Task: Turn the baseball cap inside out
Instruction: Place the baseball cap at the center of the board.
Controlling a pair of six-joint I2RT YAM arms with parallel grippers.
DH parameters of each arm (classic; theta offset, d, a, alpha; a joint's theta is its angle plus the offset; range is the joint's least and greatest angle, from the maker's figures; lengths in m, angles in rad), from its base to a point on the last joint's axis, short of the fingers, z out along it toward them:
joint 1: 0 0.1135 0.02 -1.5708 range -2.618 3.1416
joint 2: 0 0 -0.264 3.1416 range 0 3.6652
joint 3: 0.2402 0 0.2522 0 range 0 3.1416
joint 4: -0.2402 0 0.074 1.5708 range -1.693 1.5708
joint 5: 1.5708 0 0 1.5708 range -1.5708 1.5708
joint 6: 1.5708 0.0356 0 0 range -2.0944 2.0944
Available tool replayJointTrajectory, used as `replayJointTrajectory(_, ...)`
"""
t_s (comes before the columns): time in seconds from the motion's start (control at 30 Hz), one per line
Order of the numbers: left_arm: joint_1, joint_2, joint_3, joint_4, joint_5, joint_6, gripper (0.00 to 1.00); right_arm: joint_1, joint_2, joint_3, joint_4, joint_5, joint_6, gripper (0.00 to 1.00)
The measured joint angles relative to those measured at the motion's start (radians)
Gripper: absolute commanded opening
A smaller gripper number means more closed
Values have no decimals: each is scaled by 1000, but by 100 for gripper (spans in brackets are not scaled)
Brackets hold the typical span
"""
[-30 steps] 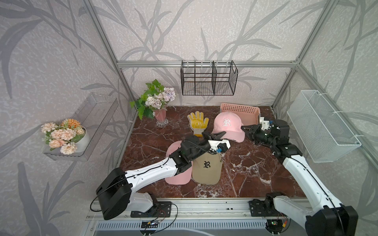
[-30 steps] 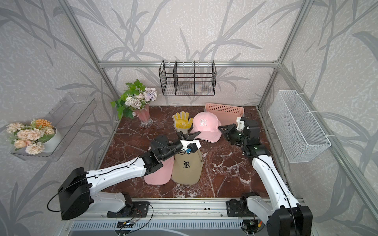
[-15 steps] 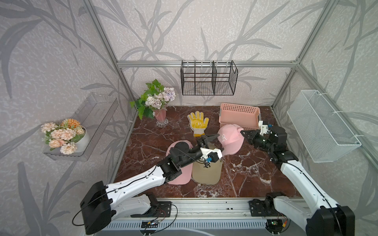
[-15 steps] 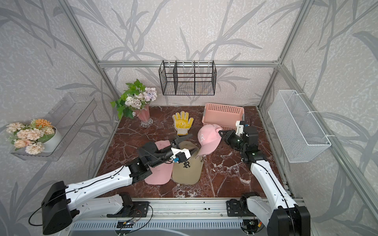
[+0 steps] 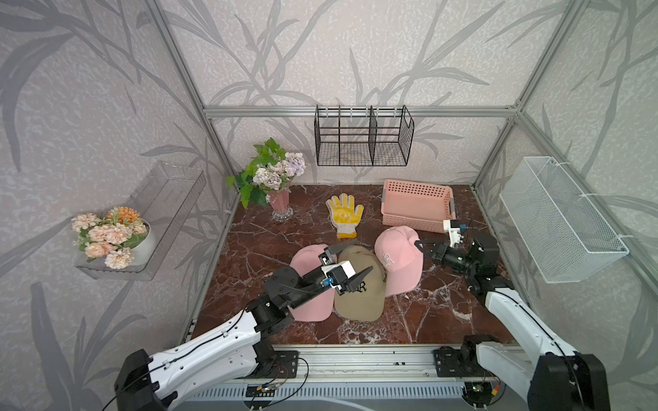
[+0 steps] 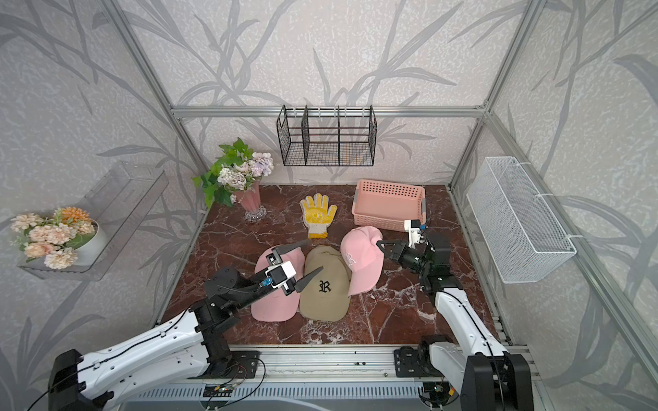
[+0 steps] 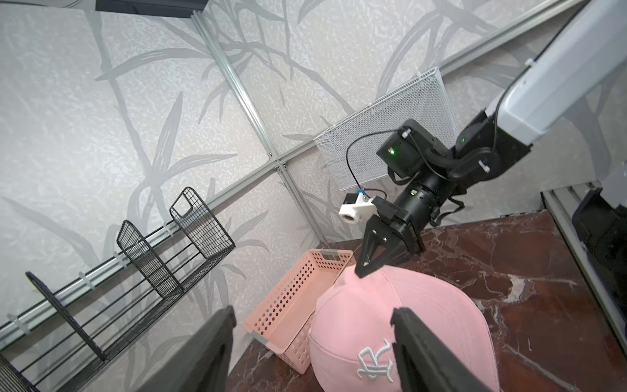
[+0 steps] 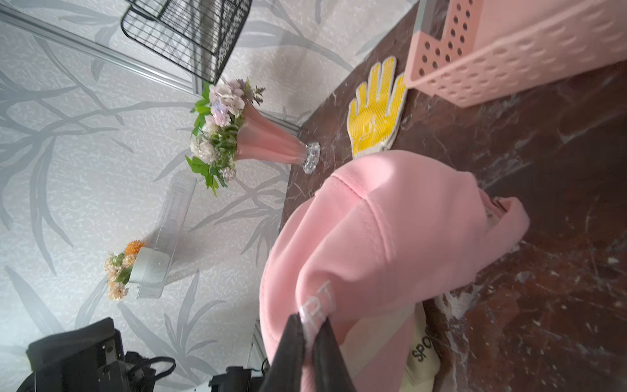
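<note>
While the right gripper (image 5: 417, 244) pinches the rim of the pink baseball cap (image 5: 396, 265) on the side facing away from the tan cap (image 5: 359, 302), its jaws are pressed together on the fabric. The right wrist view shows the fingers (image 8: 288, 356) closed on the cap's edge. The pink baseball cap hangs tilted from the right gripper above the right side of the tan cap and overlaps that cap's right edge. Its outer surface faces outward, with the white embroidered logo (image 5: 388, 259) visible in both top views. The cap is not turned inside out.

The left gripper (image 5: 364, 256) is positioned over the rear part of the tan cap, with its jaws spread wide and nothing between them. In the left wrist view both fingers (image 7: 427, 356) frame the pink baseball cap without touching it.

A second pink cap (image 5: 309, 313) lies flat, touching the left side of the tan cap, partly under the left arm (image 5: 213, 352). A yellow glove (image 5: 343, 215) lies flat beyond the tan cap, toward the back wall and apart from it. A pink basket (image 5: 414, 220) stands beyond and to the right of the tan cap. A vase of flowers (image 5: 279, 203) stands beyond and to the left of the tan cap, well apart. All items except the held pink cap rest on the marble tabletop (image 5: 256, 245).
</note>
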Motion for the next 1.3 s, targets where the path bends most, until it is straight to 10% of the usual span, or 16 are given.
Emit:
replayJointTrajectory(0.3,0,-3,-11,2,-58,-84,77,-121,-3,-45,-171,-71,-167,17)
replayJointTrajectory(0.77,0,9,-11,1,-119,-104,78,-149,28,58,-581,199,-455,50)
replayJointTrajectory(1.3,71,49,-10,-53,-695,-404,85,-91,178,144,-612,392,-517,75)
